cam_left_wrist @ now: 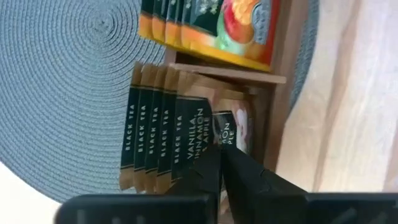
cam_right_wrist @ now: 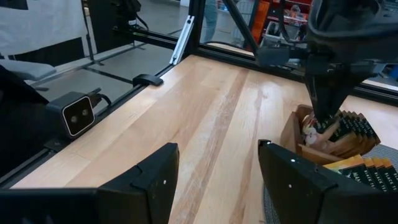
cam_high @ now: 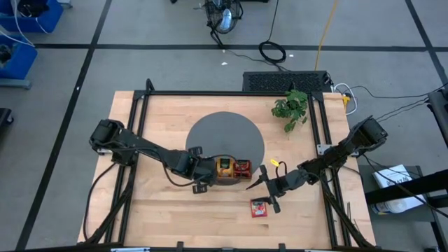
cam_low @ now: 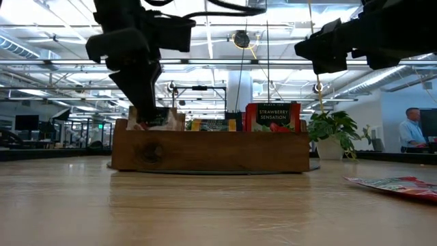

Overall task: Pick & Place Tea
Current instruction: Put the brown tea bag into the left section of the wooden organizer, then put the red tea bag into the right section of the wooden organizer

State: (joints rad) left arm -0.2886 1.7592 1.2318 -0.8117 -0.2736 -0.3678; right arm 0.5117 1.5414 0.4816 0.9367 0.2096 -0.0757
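The left gripper (cam_high: 210, 172) is reached down into the end part of the wooden tray (cam_low: 212, 152), where the brown tea bags stand in a row. Its fingers (cam_left_wrist: 239, 168) are almost closed, and a tea bag with a picture on it (cam_left_wrist: 231, 129) is pinched between the tips. The bag is already standing in its place next to the black tea bags (cam_left_wrist: 149, 130). So the step in hand looks like the putting down of this bag.

Orange bags (cam_left_wrist: 217, 25) are packed in the middle part of the tray, and red ones (cam_low: 273, 116) are stood in the far part. One red tea bag (cam_high: 260, 208) is left lying flat on the table, near the right gripper (cam_high: 269, 183). That gripper is held half open above the wood, and nothing is held in it.

Next, the left fingers need to be opened more and lifted straight up, so the row is not knocked over. Then the flat red bag can be picked up by its edge.
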